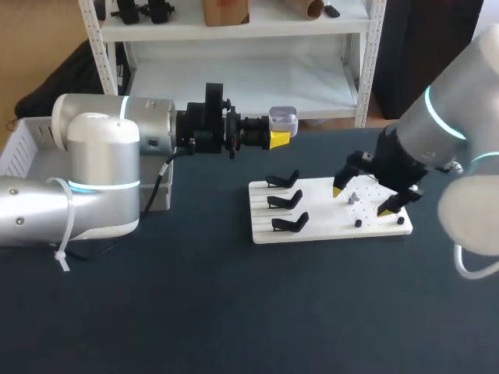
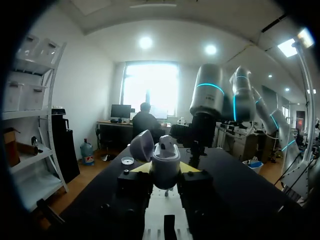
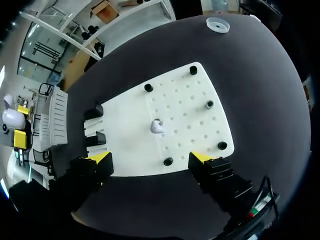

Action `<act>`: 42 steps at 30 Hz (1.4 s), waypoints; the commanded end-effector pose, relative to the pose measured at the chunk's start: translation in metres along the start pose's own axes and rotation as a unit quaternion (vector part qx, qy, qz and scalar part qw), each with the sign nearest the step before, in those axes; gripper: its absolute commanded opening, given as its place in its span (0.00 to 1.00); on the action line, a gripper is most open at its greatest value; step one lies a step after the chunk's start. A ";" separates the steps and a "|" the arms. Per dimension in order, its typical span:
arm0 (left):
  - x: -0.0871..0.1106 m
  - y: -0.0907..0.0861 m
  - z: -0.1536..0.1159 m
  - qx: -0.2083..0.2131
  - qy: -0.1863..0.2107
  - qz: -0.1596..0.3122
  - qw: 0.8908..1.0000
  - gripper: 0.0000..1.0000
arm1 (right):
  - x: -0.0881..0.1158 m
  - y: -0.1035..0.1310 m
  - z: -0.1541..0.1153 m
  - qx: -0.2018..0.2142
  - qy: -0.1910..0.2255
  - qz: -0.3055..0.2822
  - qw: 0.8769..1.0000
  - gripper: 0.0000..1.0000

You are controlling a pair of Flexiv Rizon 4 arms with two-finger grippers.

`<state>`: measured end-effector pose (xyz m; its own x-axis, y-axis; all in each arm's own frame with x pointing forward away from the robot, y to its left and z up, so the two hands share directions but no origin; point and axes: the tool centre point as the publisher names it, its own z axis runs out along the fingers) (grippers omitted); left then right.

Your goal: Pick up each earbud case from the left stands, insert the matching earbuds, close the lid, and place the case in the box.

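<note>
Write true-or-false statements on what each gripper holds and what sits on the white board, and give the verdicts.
1. The left gripper is shut on an earbud case. True.
2. The lid of that case is closed. False: it stands open, tilted back from the case.
3. The right gripper holds an earbud. False: it is open above the board, and the earbud lies on the board ahead of its fingers.
4. The three black stands on the board carry no case. True.
</note>
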<state>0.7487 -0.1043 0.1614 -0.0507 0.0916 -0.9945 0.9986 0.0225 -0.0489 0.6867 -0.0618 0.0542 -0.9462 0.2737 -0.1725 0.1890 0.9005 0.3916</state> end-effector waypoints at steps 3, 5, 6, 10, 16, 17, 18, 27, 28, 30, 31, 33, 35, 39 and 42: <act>0.000 -0.002 0.000 -0.003 -0.001 0.001 1.000 0.00 | -0.011 0.006 0.012 -0.001 0.013 0.000 1.000 0.77; 0.000 -0.002 0.000 -0.003 -0.001 0.001 1.000 0.00 | -0.014 0.005 0.014 -0.001 0.014 0.002 1.000 0.59; 0.000 -0.002 0.000 -0.003 -0.001 0.001 1.000 0.00 | -0.016 0.004 0.015 -0.001 0.015 0.004 1.000 0.57; 0.000 -0.002 0.000 -0.003 -0.001 0.001 1.000 0.00 | -0.020 0.002 0.016 -0.003 0.018 0.004 1.000 0.49; 0.000 -0.002 0.000 -0.003 -0.001 0.001 1.000 0.00 | -0.024 -0.001 0.020 -0.003 0.022 0.008 1.000 0.46; 0.000 -0.002 0.000 -0.003 -0.001 0.001 1.000 0.00 | -0.024 -0.001 0.020 -0.003 0.022 0.009 1.000 0.46; 0.000 -0.002 0.000 -0.003 -0.001 0.001 1.000 0.00 | -0.024 -0.001 0.020 -0.004 0.023 0.009 1.000 0.46; 0.000 -0.002 0.000 -0.003 -0.001 0.001 1.000 0.00 | -0.024 -0.006 0.025 -0.004 0.031 0.011 0.999 0.44; 0.000 -0.002 0.000 -0.003 -0.001 0.001 1.000 0.00 | -0.024 -0.006 0.026 -0.004 0.032 0.010 0.999 0.44; 0.000 -0.002 0.000 -0.003 -0.001 0.001 1.000 0.00 | -0.023 -0.007 0.026 -0.003 0.033 0.008 0.999 0.44; 0.000 -0.002 0.000 -0.003 -0.001 0.001 1.000 0.00 | -0.023 -0.007 0.027 -0.003 0.034 0.008 0.999 0.43; 0.000 -0.002 0.000 -0.003 -0.001 0.001 1.000 0.00 | -0.023 -0.007 0.027 -0.003 0.035 0.007 0.999 0.42; 0.000 -0.002 0.000 -0.003 -0.001 0.001 1.000 0.00 | -0.023 -0.008 0.028 -0.002 0.037 0.007 0.999 0.38; 0.000 -0.002 0.000 -0.003 -0.001 0.001 1.000 0.00 | -0.023 -0.009 0.028 -0.004 0.038 0.010 0.999 0.36; 0.000 -0.002 0.000 -0.003 -0.001 0.001 1.000 0.00 | -0.024 -0.009 0.028 -0.003 0.039 0.009 0.999 0.35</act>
<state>0.7487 -0.1044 0.1614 -0.0507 0.0915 -0.9945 0.9985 0.0227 -0.0488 0.7139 -0.0664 0.0290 -0.9591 0.2652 -0.0987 0.2060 0.8935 0.3989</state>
